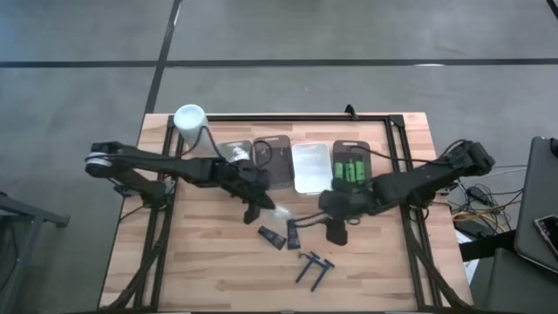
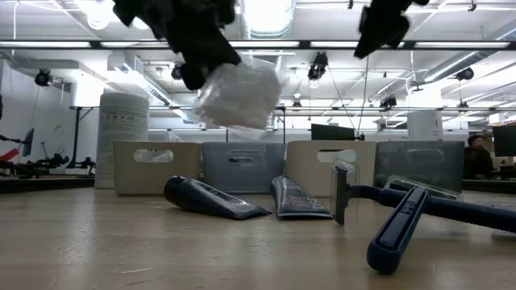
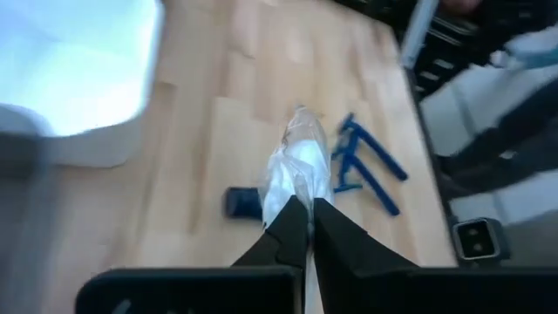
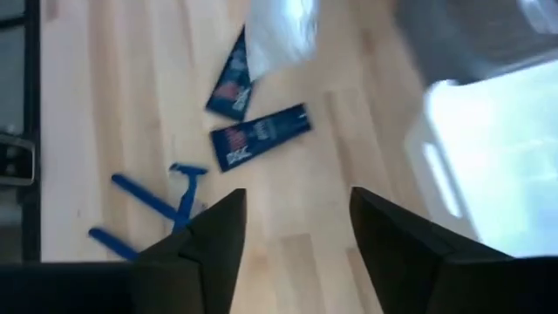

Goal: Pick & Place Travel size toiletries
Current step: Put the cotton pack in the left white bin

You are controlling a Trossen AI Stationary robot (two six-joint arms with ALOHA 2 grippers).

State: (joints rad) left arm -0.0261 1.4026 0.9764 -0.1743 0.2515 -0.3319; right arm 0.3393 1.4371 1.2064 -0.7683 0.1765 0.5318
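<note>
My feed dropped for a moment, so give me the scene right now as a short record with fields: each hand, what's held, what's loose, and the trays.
left hand: shut on white packet, held clear above the table
right hand: open, empty, above the table near the tray row
loose on table: two dark tubes; two blue razors
trays: four in a row at the far side
green batteries: in the rightmost tray
white cylinder: upright beside the leftmost tray
</note>
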